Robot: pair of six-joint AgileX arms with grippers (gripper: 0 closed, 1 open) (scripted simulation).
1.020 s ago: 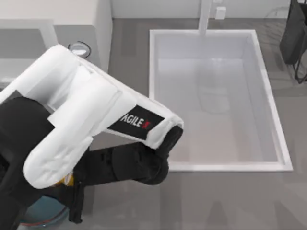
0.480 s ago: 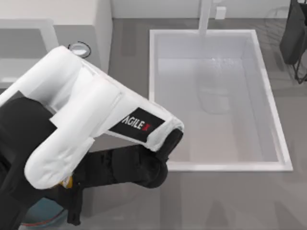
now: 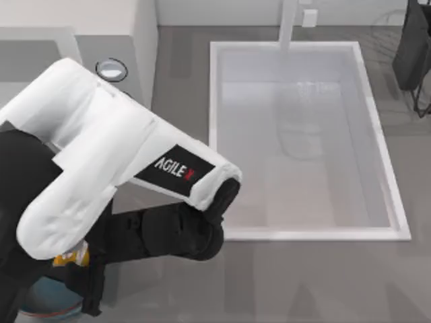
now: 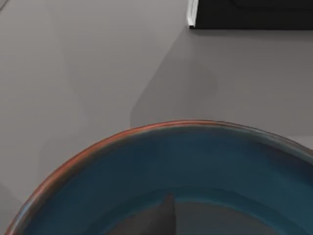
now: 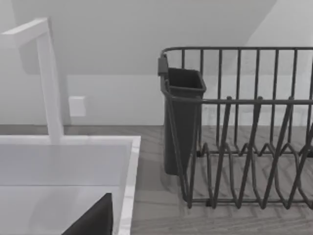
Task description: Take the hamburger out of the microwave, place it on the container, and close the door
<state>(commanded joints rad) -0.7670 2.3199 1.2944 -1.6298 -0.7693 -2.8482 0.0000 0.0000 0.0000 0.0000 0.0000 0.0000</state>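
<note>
Left arm: shifted toward 9 o'clock and slightly toward 6 o'clock over the last 1 s, lower part now over the container [image 3: 40, 308] at 7 o'clock of the top view.
Left end effector: hidden under the arm's own bulk; opening cannot be told.
Hamburger [image 3: 71, 257]: not seen; the orange-yellow patch with dark print peeking out beneath the arm is a label on it; perhaps carried, though the grip itself is out of sight.
Container in left wrist view: blue bowl with reddish-brown rim [image 4: 146, 129] close below the camera.
Meaning: carry seems close to release over the bowl; door closing left to do.
Microwave [image 3: 101, 30]: at 10 o'clock, 1 silver-rimmed knob [image 3: 111, 68] showing.
Right arm: out of the top view, its wrist camera facing the dish rack [image 5: 244, 147] and the sink edge.
Sink [image 3: 306, 232]: central.
Writing: "AGILE" plus a red mark on the arm's black label [image 3: 174, 169].
</note>
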